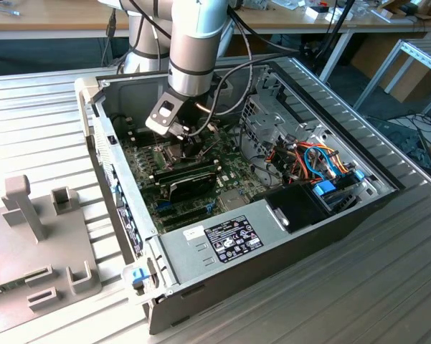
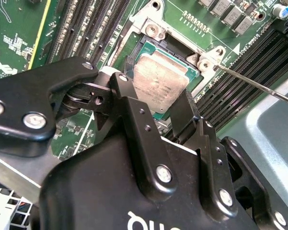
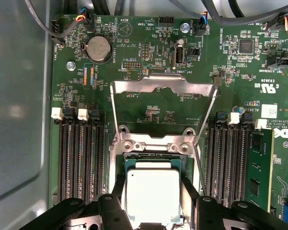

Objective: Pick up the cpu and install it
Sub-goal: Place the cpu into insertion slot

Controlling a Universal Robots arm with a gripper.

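The pincer point(image 3: 153, 188) gripped the cpu point(image 3: 152, 199) by two opposite edges, with the cpu in the open socket point(image 3: 153, 146) on the motherboard point(image 3: 148, 103).

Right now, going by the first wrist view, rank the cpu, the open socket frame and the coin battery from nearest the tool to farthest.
1. cpu: right at the tool.
2. open socket frame: hinged open just beyond the cpu.
3. coin battery: past the frame, towards the case wall.
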